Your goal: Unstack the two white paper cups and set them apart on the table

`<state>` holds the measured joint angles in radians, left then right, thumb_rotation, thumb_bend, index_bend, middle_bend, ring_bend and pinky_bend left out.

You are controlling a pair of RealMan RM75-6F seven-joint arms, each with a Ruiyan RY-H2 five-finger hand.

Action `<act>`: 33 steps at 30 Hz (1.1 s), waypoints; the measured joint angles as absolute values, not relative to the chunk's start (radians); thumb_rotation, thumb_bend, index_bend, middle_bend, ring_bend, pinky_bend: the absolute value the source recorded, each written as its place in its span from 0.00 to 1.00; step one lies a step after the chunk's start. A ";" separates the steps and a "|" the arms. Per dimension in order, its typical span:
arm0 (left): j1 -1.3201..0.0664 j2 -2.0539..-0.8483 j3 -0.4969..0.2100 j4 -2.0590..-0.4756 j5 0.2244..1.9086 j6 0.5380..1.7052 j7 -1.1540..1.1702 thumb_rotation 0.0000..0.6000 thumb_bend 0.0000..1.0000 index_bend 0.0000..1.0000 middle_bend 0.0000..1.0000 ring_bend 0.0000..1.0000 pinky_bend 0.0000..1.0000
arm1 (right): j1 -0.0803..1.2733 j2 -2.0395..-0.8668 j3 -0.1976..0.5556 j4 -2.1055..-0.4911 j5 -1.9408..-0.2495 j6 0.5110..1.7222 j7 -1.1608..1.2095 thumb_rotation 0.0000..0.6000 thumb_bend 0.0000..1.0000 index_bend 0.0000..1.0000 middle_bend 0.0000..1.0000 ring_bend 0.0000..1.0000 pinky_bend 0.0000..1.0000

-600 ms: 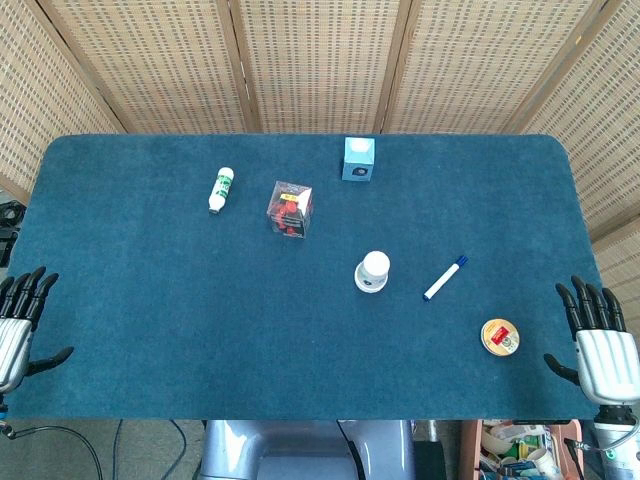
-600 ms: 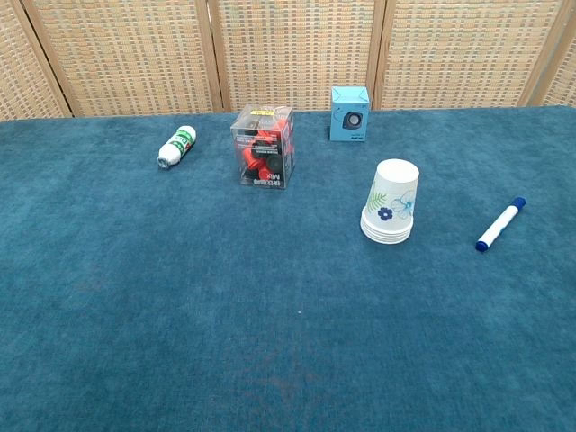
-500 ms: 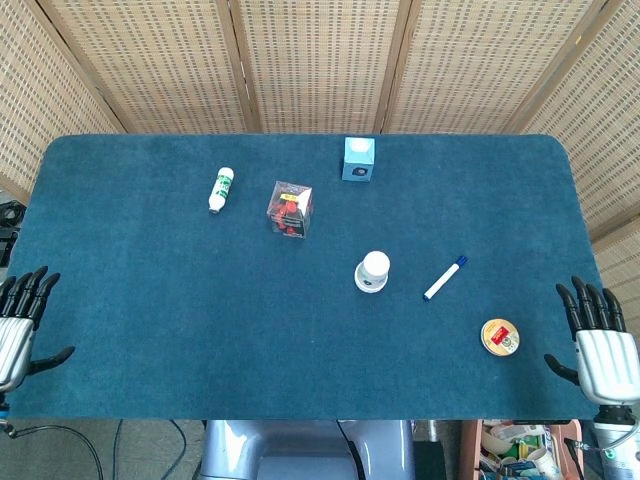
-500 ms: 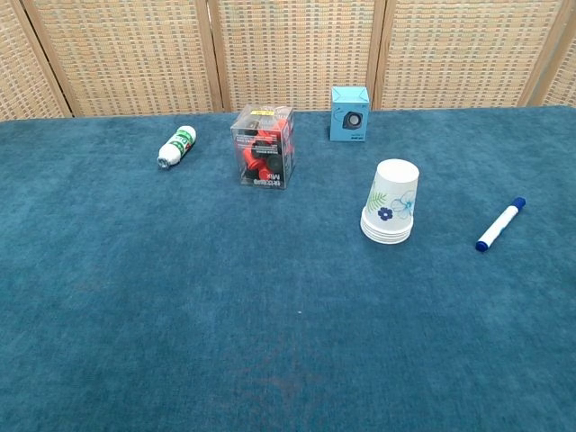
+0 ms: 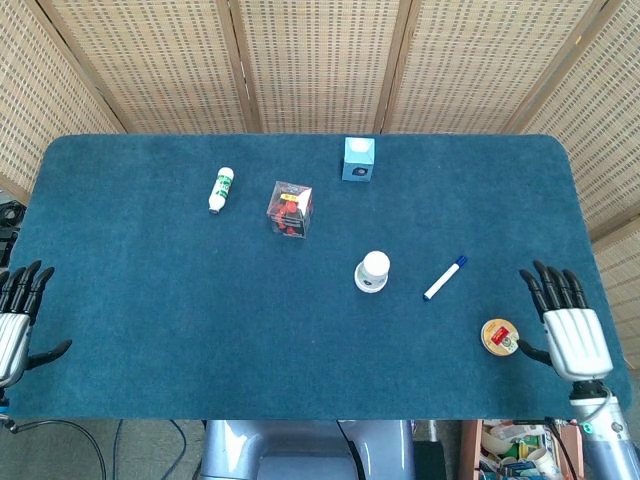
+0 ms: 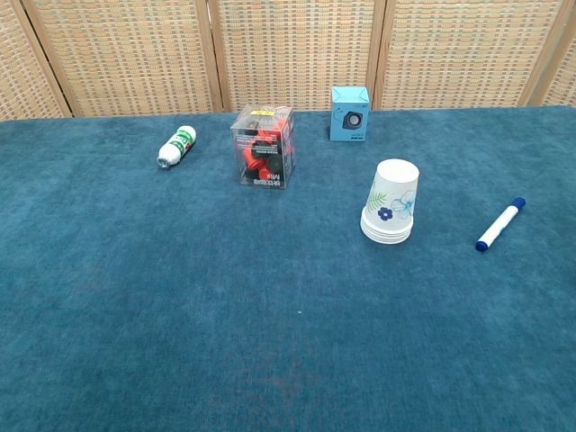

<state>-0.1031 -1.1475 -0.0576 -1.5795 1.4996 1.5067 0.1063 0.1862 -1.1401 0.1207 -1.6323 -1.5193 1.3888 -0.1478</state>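
Observation:
The white paper cups (image 5: pixel 372 271) (image 6: pixel 391 202) stand stacked upside down, one inside the other, right of the table's middle; blue flowers are printed on the side. My right hand (image 5: pixel 567 327) hovers over the table's front right corner, fingers spread and empty, far from the stack. At the front left edge, my left hand (image 5: pixel 14 320) is also spread and holds nothing. The chest view shows neither hand.
A round orange-lidded tin (image 5: pixel 499 337) lies just left of my right hand. A blue marker (image 5: pixel 445 277) (image 6: pixel 500 225) lies right of the cups. A clear box of red parts (image 5: pixel 289 209) (image 6: pixel 262 145), a small white bottle (image 5: pixel 220 189) (image 6: pixel 177 146) and a light blue cube (image 5: pixel 358 159) (image 6: pixel 350 112) sit further back.
My right hand has moved left and forward over the table, closer to the orange tin. My left hand has slid slightly further left. The cups have not moved.

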 measured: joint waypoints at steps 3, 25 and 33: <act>-0.112 -1.172 -0.067 -1.545 1.496 1.503 0.099 1.00 0.08 0.00 0.00 0.00 0.00 | 0.262 -1.123 0.151 -1.663 -1.514 1.294 -0.141 1.00 0.00 0.00 0.02 0.00 0.05; -0.140 -1.199 -0.098 -1.492 1.405 1.431 0.080 1.00 0.08 0.00 0.00 0.00 0.00 | 0.809 -1.408 0.260 -1.462 -0.994 0.745 -0.450 1.00 0.15 0.14 0.22 0.13 0.24; -0.143 -1.197 -0.098 -1.493 1.395 1.418 0.081 1.00 0.08 0.00 0.00 0.00 0.00 | 0.845 -1.436 0.249 -1.438 -0.903 0.730 -0.469 1.00 0.19 0.19 0.30 0.21 0.37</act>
